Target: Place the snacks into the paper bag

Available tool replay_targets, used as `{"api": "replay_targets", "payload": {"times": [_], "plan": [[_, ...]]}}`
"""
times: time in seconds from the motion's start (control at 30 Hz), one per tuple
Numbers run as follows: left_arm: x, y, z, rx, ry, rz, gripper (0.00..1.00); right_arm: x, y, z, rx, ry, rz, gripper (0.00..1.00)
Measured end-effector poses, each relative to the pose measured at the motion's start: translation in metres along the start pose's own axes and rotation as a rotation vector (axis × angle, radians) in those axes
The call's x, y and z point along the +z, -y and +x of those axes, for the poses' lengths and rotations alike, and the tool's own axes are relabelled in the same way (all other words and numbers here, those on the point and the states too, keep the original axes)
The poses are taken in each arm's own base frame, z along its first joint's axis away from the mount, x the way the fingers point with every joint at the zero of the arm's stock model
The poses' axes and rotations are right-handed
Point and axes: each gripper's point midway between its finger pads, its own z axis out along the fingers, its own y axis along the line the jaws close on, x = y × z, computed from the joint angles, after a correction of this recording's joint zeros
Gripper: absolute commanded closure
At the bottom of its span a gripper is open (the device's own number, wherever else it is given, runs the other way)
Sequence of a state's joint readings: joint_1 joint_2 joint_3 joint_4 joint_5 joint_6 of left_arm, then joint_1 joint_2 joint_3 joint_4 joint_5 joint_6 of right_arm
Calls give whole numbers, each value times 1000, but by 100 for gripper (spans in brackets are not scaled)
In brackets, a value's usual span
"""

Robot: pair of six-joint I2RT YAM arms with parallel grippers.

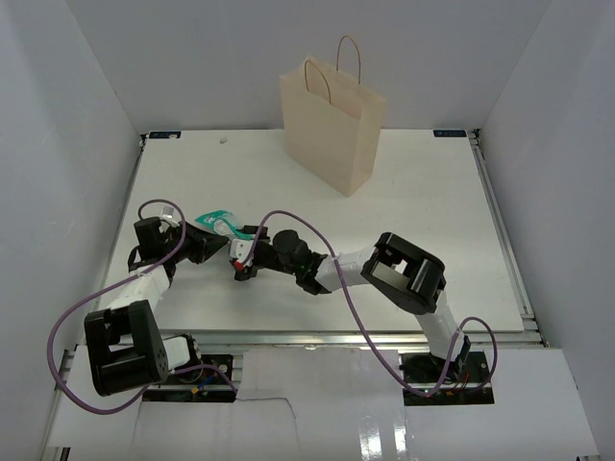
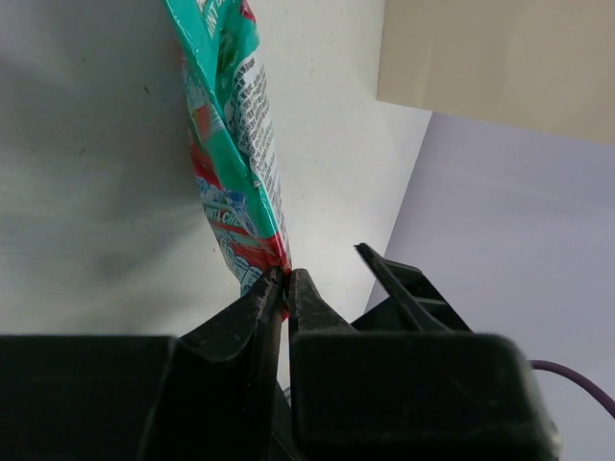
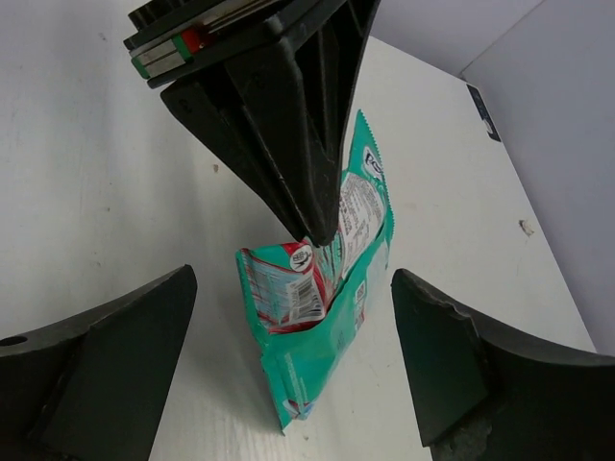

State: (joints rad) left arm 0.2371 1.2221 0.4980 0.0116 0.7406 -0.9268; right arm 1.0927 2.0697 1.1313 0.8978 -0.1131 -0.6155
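The left gripper (image 2: 285, 285) is pinched tight on one edge of the teal-and-white pack (image 2: 235, 144), its two black tips pressed together with the foil between them. The pack stands on edge from that grip; whether its far end touches the table (image 1: 404, 211) cannot be told. The right gripper (image 3: 293, 279) faces it from the other side with its fingers spread wide, one on each side of the pack and touching neither the pack nor the left gripper. Both wrists meet over the near left part of the white tabletop. The paper bag (image 1: 332, 120) stands upright at the far edge, well apart from the pack, handles up. From both arms loop purple cables (image 1: 354, 307). Pale grey-white walls (image 1: 77, 96) close the table in on three sides, and a metal rail (image 1: 502, 240) runs along its right edge
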Motion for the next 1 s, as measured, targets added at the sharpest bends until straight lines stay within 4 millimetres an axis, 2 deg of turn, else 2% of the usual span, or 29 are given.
{"api": "replay_targets", "payload": {"times": [0.07,0.27,0.37,0.47,0.57,0.67,0.73,0.8,0.83,0.87,0.97,1.0], "plan": [[0,1,0,0,0,2,100,4,-5,4,-1,-8,-1,16],[1,2,0,3,0,8,100,16,-10,17,-2,-43,4,35],[1,2,0,3,0,8,100,18,-7,18,1,-52,16,55],[1,2,0,2,0,8,100,18,-5,18,7,-56,23,66],[1,2,1,1,-2,7,100,18,-4,19,10,-64,31,82],[1,2,1,-1,-2,7,100,17,-2,21,11,-71,41,92],[1,2,1,-1,-2,7,100,17,-2,21,13,-73,45,92],[1,2,1,-1,-2,7,93,17,-2,22,14,-74,45,92],[1,2,1,-2,-2,7,80,17,-1,22,15,-75,47,92],[1,2,1,-2,-2,7,72,16,-1,21,17,-74,48,92],[0,6,-1,-4,-1,8,50,13,3,21,40,-86,50,92],[-1,9,-3,4,1,10,48,10,5,21,51,-90,51,92]]}}
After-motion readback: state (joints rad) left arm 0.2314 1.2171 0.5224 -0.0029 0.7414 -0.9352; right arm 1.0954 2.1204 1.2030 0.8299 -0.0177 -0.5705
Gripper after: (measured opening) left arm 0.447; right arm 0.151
